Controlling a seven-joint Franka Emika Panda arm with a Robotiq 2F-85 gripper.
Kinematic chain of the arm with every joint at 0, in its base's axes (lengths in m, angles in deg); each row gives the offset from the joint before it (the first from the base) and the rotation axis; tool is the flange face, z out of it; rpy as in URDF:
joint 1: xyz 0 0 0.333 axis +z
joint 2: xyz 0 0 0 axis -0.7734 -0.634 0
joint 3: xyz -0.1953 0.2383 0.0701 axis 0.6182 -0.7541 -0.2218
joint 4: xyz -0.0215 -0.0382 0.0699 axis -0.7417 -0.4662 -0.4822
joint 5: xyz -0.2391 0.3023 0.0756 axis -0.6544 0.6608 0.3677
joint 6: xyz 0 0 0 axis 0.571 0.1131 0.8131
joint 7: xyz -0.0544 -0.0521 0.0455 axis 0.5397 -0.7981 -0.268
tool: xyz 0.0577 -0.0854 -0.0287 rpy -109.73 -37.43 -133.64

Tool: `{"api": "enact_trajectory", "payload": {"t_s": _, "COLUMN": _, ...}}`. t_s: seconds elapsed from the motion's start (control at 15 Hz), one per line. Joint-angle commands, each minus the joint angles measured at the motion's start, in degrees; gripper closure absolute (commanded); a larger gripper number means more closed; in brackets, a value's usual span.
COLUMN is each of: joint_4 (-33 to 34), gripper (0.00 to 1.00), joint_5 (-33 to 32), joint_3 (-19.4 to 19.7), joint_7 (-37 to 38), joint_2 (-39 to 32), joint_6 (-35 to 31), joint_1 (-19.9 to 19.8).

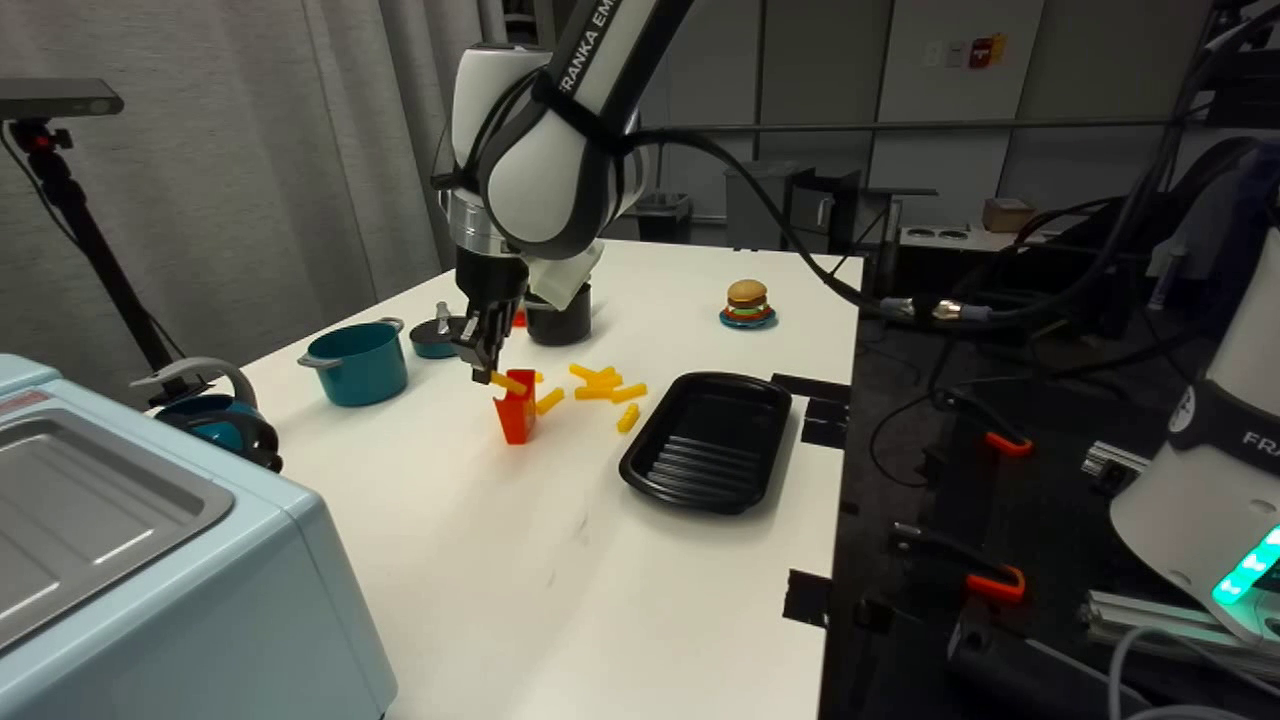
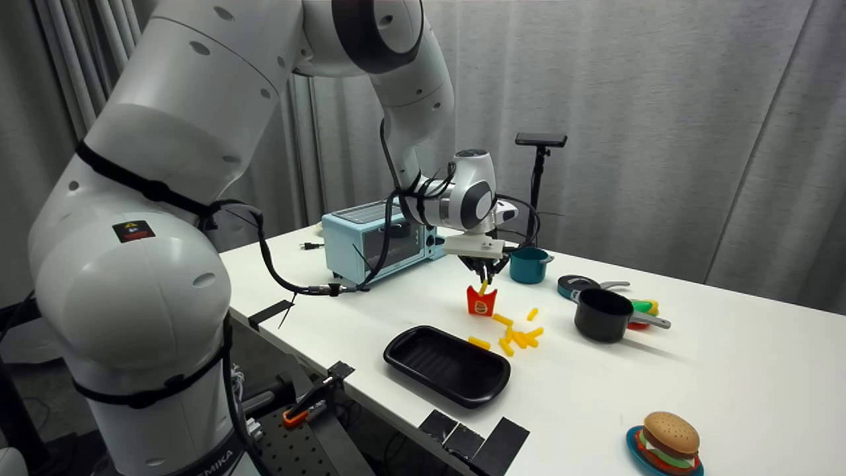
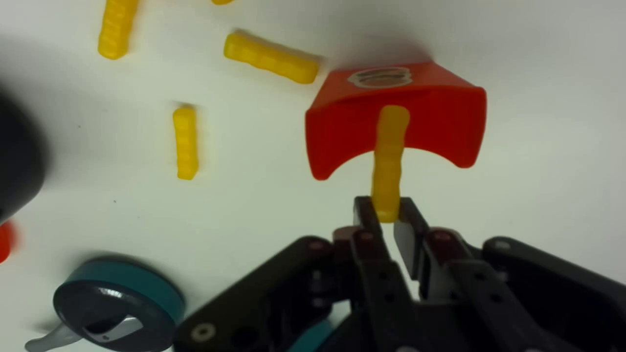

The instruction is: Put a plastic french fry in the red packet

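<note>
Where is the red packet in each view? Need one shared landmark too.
In an exterior view: red packet, left of center, just below mid-height.
In an exterior view: red packet, just right of center, below mid-height.
Wrist view: red packet, mostly in the upper right quarter.
Shared landmark: the yellow french fry held in the gripper, overlapping the red packet in all three.

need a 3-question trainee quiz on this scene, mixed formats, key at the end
1. Short answer: what does the gripper hold?
2. True or false: the red packet stands upright on the table.
3. Where is the toy burger? A) in the black ribbed tray; B) on the teal plate; C) in the teal pot.

Key: 1. A plastic french fry. 2. True. 3. B.
</note>
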Motion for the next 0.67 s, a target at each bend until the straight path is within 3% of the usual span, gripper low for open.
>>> {"api": "enact_trajectory", "payload": {"t_s": 0.0, "joint_4": -0.6, "gripper": 0.53, "joint_5": -0.8, "joint_3": 0.3, "joint_7": 0.6, "joint_2": 0.5, "joint_6": -1.0, "joint_1": 0.2}}
{"api": "enact_trajectory", "payload": {"t_s": 0.4, "joint_4": -0.9, "gripper": 0.07, "joint_5": -0.6, "joint_3": 0.0, "joint_7": 0.4, "joint_2": 0.7, "joint_6": -1.1, "joint_1": 0.0}}
{"api": "enact_trajectory", "payload": {"t_s": 0.47, "joint_4": -1.0, "gripper": 0.01, "joint_5": -0.5, "joint_3": 0.0, "joint_7": 0.5, "joint_2": 0.8, "joint_6": -1.1, "joint_1": 0.0}}
{"api": "enact_trajectory", "payload": {"t_s": 0.6, "joint_4": -1.5, "gripper": 0.0, "joint_5": -0.5, "joint_3": -0.1, "joint_7": 0.4, "joint_2": 1.5, "joint_6": -1.0, "joint_1": -0.1}}
